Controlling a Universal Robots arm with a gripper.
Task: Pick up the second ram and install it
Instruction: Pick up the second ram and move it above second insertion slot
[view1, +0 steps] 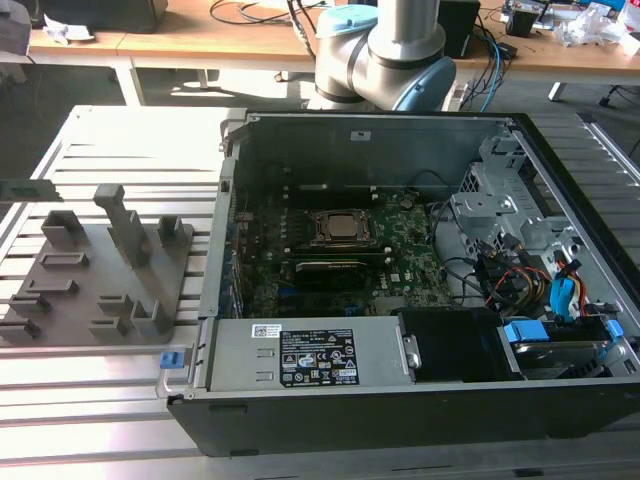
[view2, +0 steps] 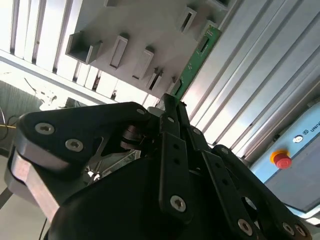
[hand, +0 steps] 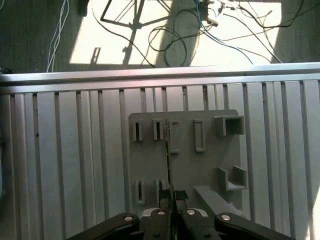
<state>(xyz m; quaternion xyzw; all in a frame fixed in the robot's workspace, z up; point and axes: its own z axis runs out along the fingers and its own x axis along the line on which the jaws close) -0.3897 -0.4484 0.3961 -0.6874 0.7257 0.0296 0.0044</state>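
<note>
My gripper (view2: 170, 102) is shut on the second ram (view2: 197, 55), a slim green board stick that juts out past the fingertips. In the first wrist view the ram (hand: 168, 150) shows edge-on as a thin dark line running out from the gripper (hand: 170, 202). It hangs above the grey holder plate (hand: 210, 165) with its slotted blocks. A slim dark-green bar (view1: 30, 187) at the exterior view's left edge, above the holder plate (view1: 95, 270), looks like the same stick. The open computer case (view1: 400, 400) shows the green motherboard (view1: 400, 265) and its CPU socket (view1: 338, 228).
The holder plate rests on a ribbed aluminium table (view1: 110, 150). Inside the case are a power supply (view1: 305, 355), a drive cage (view1: 500, 215) and coloured cables (view1: 545, 290). The arm's base (view1: 385, 60) stands behind the case. Cables lie on the floor (hand: 175, 35). A red stop button (view2: 282, 160) sits on a blue box.
</note>
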